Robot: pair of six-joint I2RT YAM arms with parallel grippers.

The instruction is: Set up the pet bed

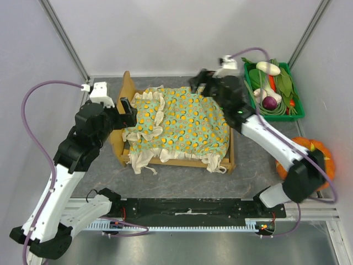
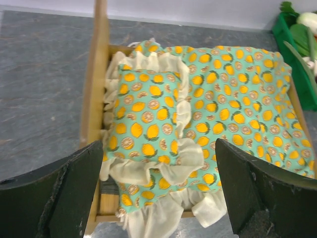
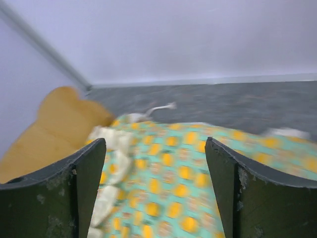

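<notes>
- Nearest the arm bases, a strip of bare grey desk [image 1: 182, 182] runs along the front of the pet bed [image 1: 128, 83]. The bed sits mid-desk with its tall wavy headboard at the left end.
- Some cream ruffle from the blanket [image 1: 198, 124] hangs over the bed's front rail, mostly near the headboard corner. The green, orange-dotted cloth covers pretty much the whole base.
- The left hand [image 1: 129, 112] hovers at the headboard end, high above the bed. Its fingers are spread wide with nothing between them. They don't touch the fabric.
- The pillow is up against the headboard and seems to lie on top of the blanket's end. It's a bit crooked and rumpled.
- The right hand [image 1: 202, 83] is over the bed's back edge, also spread wide and carrying nothing. Its wrist view is blurry.
- Off to the right of the bed there's an orange pumpkin [image 1: 322, 152]. Past the footboard corner is a green tray [image 1: 276, 117] of toy veg.
- My read: the bedding's on, so this is the tidy-up stage.
- The next move probably wants the left hand to pinch a pillow edge and square it to the headboard. The right could tug the far blanket edge flat without dragging the frame.
</notes>
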